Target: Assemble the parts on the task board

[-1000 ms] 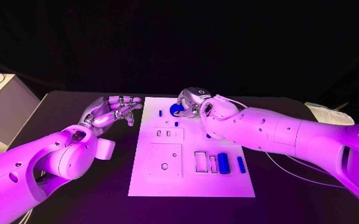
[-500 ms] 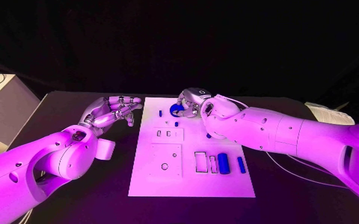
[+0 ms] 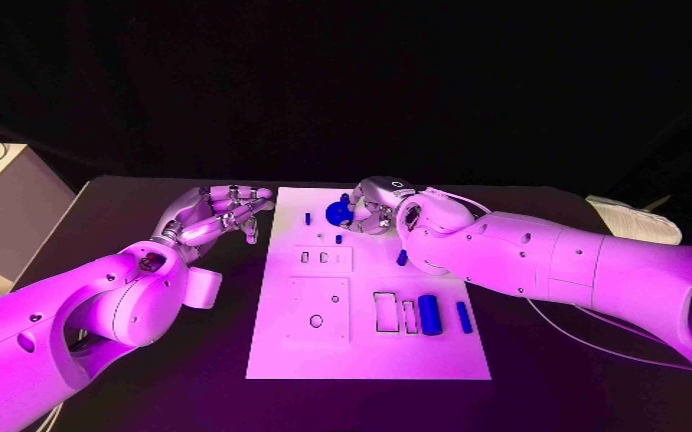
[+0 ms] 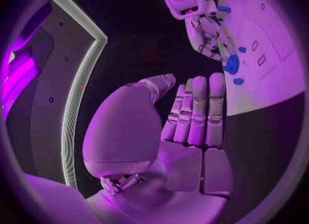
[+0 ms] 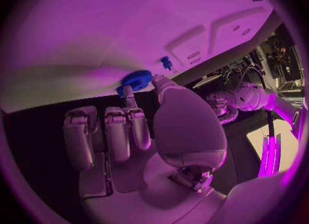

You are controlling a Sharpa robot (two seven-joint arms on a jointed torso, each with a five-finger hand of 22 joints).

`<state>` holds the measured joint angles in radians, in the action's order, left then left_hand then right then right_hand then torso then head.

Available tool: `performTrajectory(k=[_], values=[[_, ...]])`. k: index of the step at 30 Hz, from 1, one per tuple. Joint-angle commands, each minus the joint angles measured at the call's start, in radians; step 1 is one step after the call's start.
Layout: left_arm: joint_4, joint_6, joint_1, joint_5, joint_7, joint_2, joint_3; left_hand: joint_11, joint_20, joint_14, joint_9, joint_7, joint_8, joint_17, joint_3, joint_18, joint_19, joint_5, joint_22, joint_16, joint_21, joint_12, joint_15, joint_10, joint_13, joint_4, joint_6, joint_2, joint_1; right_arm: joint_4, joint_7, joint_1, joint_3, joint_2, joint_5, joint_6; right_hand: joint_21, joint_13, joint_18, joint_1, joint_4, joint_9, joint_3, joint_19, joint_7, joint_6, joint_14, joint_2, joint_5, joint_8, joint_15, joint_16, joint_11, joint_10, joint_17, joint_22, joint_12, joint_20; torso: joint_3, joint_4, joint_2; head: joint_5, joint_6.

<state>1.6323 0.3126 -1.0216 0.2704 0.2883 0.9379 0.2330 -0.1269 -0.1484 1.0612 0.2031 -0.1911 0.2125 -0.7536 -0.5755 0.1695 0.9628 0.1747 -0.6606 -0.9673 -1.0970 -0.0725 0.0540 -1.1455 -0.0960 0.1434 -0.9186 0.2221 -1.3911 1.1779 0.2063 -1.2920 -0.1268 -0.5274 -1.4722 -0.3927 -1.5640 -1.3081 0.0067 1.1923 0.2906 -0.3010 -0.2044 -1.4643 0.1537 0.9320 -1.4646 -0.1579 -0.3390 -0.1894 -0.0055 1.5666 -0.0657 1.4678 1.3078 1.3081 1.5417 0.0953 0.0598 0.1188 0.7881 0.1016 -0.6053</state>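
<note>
— Where is the right hand [image 3: 378,202]?

— Over the far end of the task board [image 3: 368,347], a little right of its middle. It is drawing away from a round blue gear [image 3: 340,213]; the right wrist view shows the gear [image 5: 136,80] at the fingertips, on the white plate.

— Is the gear seated on the board?

— I cannot tell. It sits low against the plate, but its fit is hidden by the fingers.

— And the left hand [image 3: 216,211]?

— It hovers over the black table [image 3: 173,352] just beside the board's far left corner, holding nothing. The left wrist view shows its fingers [image 4: 196,110] straight and side by side, thumb apart.

— What else lies on the board?

— A small blue peg [image 3: 307,218] stands near the far left, and another blue peg [image 3: 339,239] just nearer than the gear. A small blue piece [image 3: 402,257] shows at the edge of the right arm. At the near right, a thick blue cylinder [image 3: 430,314] lies beside a thinner blue bar [image 3: 464,317], with two rectangular slots [image 3: 387,312] to their left. A square raised block [image 3: 319,308] with holes occupies the near left.
</note>
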Motion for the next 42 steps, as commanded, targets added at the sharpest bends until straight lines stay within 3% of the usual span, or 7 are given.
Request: performTrajectory(k=[1, 11, 18, 30, 32, 37, 42], values=[[-0.001, -0.008, 0.000, 0.004, 0.003, -0.002, 0.001, 0.001, -0.002, -0.008, 0.002, 0.002, 0.006, 0.002, -0.001, 0.010, -0.007, -0.003, -0.001, -0.005, -0.006, -0.001, 0.000, 0.006, -0.001, -0.001, 0.007, -0.007, -0.004, 0.019, 0.010, 0.006, -0.004, -0.016, -0.002, 0.013, -0.007, -0.238, -0.007, -0.009, -0.001, 0.002, -0.008, -0.107, 0.000, 0.007, -0.106, 0.001, -0.006, 0.004, 0.005, 0.004, -0.007, 0.077, 0.263, 0.263, 0.004, 0.007, -0.0008, -0.0005, 0.000, 0.000, 0.001], [-0.001, -0.006, 0.000, 0.004, 0.004, 0.001, 0.001, 0.001, -0.002, -0.009, 0.002, 0.002, 0.006, 0.002, -0.003, 0.010, -0.008, -0.003, -0.001, -0.005, -0.007, -0.001, 0.000, 0.007, -0.001, -0.003, 0.008, -0.007, -0.006, 0.095, -0.016, -0.001, 0.000, -0.099, 0.004, -0.082, -0.007, -0.241, -0.007, 0.003, -0.005, 0.003, -0.013, -0.107, -0.001, 0.009, -0.106, -0.008, -0.014, 0.003, 0.005, 0.004, -0.006, 0.080, 0.263, 0.263, 0.006, 0.007, -0.0011, -0.0046, -0.001, 0.003, 0.006], [-0.011, -0.007, 0.000, 0.004, 0.006, -0.001, 0.001, 0.000, -0.002, -0.009, 0.002, 0.001, 0.006, 0.003, -0.003, 0.010, -0.007, -0.003, -0.003, -0.005, -0.008, -0.001, 0.000, 0.007, -0.001, -0.003, 0.008, -0.007, -0.006, 0.141, -0.146, -0.025, 0.003, -0.192, 0.148, -0.133, -0.007, -0.235, -0.007, 0.131, -0.037, 0.013, -0.067, -0.107, 0.005, 0.006, -0.106, -0.038, 0.029, 0.006, 0.008, 0.004, -0.011, 0.073, 0.263, 0.263, 0.000, 0.009, -0.0053, -0.0118, -0.006, 0.002, 0.013], [-0.020, -0.009, 0.006, 0.004, 0.007, -0.005, 0.001, 0.000, -0.002, -0.009, 0.002, 0.001, 0.006, 0.003, -0.003, 0.010, -0.006, -0.004, -0.005, -0.006, -0.010, -0.001, 0.000, 0.007, -0.001, -0.004, 0.008, -0.007, -0.005, 0.103, -0.317, -0.037, 0.003, -0.321, 0.301, -0.015, -0.007, -0.221, -0.007, 0.218, -0.073, 0.027, -0.073, -0.107, 0.016, -0.021, -0.106, -0.084, 0.042, 0.023, 0.016, 0.004, -0.020, 0.057, 0.263, 0.263, -0.016, 0.017, -0.0180, -0.0283, -0.010, 0.012, 0.014], [-0.020, -0.008, 0.007, 0.004, 0.007, -0.004, 0.001, 0.000, -0.002, -0.009, 0.002, 0.001, 0.006, 0.003, -0.003, 0.010, -0.006, -0.004, -0.005, -0.006, -0.010, -0.001, 0.000, 0.007, -0.001, -0.004, 0.008, -0.007, -0.005, 0.084, -0.321, -0.037, 0.003, -0.325, 0.301, -0.001, -0.007, -0.219, -0.007, 0.231, -0.078, 0.031, -0.068, -0.107, 0.019, -0.034, -0.106, -0.088, 0.041, 0.031, 0.019, 0.004, -0.023, 0.055, 0.263, 0.263, -0.018, 0.019, -0.0229, -0.0346, -0.008, 0.017, 0.017], [-0.022, -0.009, 0.009, 0.004, 0.006, -0.006, 0.001, 0.000, -0.003, -0.010, 0.002, 0.000, 0.006, 0.004, -0.003, 0.010, -0.007, -0.004, -0.005, -0.006, -0.010, -0.002, 0.001, 0.008, -0.002, -0.004, 0.009, -0.005, -0.004, 0.045, -0.309, -0.034, 0.002, -0.329, 0.275, 0.027, -0.007, -0.218, -0.007, 0.241, -0.081, 0.032, -0.065, -0.107, 0.019, -0.037, -0.106, -0.090, 0.041, 0.033, 0.020, 0.004, -0.024, 0.053, 0.263, 0.263, -0.019, 0.020, -0.0262, -0.0339, -0.007, 0.016, 0.020], [-0.024, -0.009, 0.011, 0.004, 0.007, -0.007, 0.001, 0.000, -0.003, -0.010, 0.003, 0.000, 0.006, 0.004, -0.003, 0.010, -0.007, -0.004, -0.006, -0.006, -0.011, -0.002, 0.001, 0.008, -0.002, -0.004, 0.009, -0.005, -0.004, 0.020, -0.285, -0.024, 0.001, -0.326, 0.244, 0.027, -0.007, -0.217, -0.007, 0.242, -0.080, 0.033, -0.057, -0.107, 0.020, -0.040, -0.106, -0.093, 0.043, 0.035, 0.021, 0.004, -0.024, 0.052, 0.263, 0.263, -0.020, 0.021, -0.0246, -0.0300, -0.006, 0.016, 0.014]])
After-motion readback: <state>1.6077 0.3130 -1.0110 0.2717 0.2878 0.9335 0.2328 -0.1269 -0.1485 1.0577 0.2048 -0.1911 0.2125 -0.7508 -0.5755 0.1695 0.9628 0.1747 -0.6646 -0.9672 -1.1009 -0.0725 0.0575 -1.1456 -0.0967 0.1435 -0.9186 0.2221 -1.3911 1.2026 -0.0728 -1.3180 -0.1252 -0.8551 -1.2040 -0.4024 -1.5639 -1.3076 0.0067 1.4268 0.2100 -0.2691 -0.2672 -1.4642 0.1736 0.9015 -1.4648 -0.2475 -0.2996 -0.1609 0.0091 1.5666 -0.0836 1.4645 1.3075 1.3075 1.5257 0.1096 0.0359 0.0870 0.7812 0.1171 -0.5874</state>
